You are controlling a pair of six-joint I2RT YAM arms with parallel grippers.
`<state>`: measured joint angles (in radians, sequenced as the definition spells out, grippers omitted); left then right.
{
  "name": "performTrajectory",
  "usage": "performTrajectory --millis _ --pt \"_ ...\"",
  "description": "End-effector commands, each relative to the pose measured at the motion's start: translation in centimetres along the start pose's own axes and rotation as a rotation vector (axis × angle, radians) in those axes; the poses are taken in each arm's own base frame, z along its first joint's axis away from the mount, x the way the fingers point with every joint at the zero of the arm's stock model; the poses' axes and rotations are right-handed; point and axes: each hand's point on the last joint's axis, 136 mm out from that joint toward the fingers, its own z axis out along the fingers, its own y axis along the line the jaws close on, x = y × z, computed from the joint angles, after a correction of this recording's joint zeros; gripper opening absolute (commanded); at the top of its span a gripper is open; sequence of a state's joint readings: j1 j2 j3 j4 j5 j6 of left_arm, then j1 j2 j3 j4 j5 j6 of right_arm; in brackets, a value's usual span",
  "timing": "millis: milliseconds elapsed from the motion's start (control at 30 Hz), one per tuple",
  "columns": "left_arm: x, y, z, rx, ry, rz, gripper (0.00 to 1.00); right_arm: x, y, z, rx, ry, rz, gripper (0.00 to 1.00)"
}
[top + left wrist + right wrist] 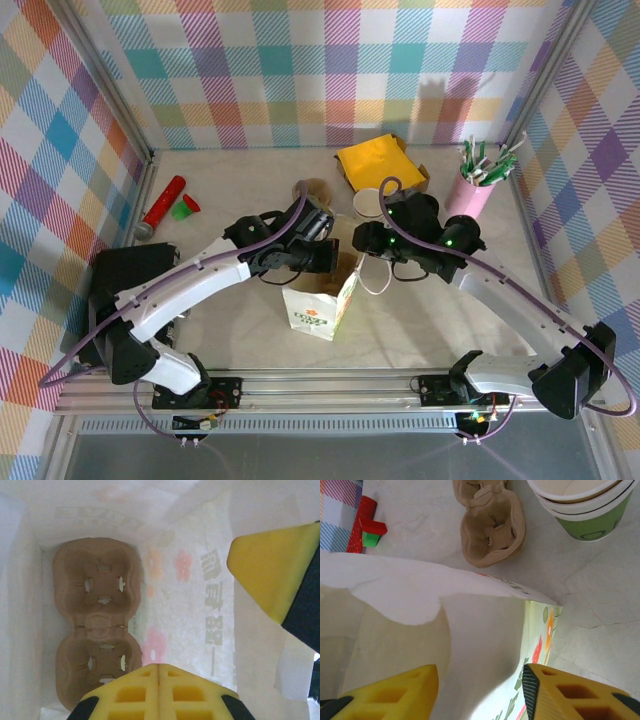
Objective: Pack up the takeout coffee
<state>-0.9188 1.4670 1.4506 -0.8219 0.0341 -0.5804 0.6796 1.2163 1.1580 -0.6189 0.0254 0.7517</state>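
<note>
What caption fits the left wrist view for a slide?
Shut left pincer peers into the white paper bag, a pulp cup carrier on its floor.

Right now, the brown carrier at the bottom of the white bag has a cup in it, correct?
No. The brown carrier at the bottom of the white bag has both pockets empty; the left wrist view shows it.
</note>
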Motion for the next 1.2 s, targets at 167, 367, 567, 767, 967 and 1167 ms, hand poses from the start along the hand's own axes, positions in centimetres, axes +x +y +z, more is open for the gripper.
performTrajectory --millis 167,367,567,767,967,1167 --pt "-0.5 -0.7 -4.6 0.068 -0.087 -0.005 0.02 -1.4 2.1 -1.5 -0.094 -0.056 -0.060 0.24" --pt "-1.4 -1.7 -10.8 0.183 -0.226 -0.012 0.02 -1.7 3.2 -3.7 -0.160 -0.101 -0.103 0.14" --pt "-2.2 0.4 -16.1 0.165 -0.398 -0.029 0.04 -1.4 5.1 -6.6 -0.304 -0.166 -0.225 0.10" --pt "-2.1 2.4 -17.9 0.114 -0.463 -0.045 0.06 -0.7 6.0 -9.2 -0.406 -0.240 -0.325 0.08" --pt "-2.0 2.7 -17.4 0.105 -0.457 -0.049 0.06 0.0 6.2 -11.4 -0.498 -0.336 -0.403 0.08" --pt "-1.9 1.7 -16.7 0.143 -0.428 -0.031 0.04 0.1 5.8 -12.0 -0.508 -0.369 -0.385 0.07"
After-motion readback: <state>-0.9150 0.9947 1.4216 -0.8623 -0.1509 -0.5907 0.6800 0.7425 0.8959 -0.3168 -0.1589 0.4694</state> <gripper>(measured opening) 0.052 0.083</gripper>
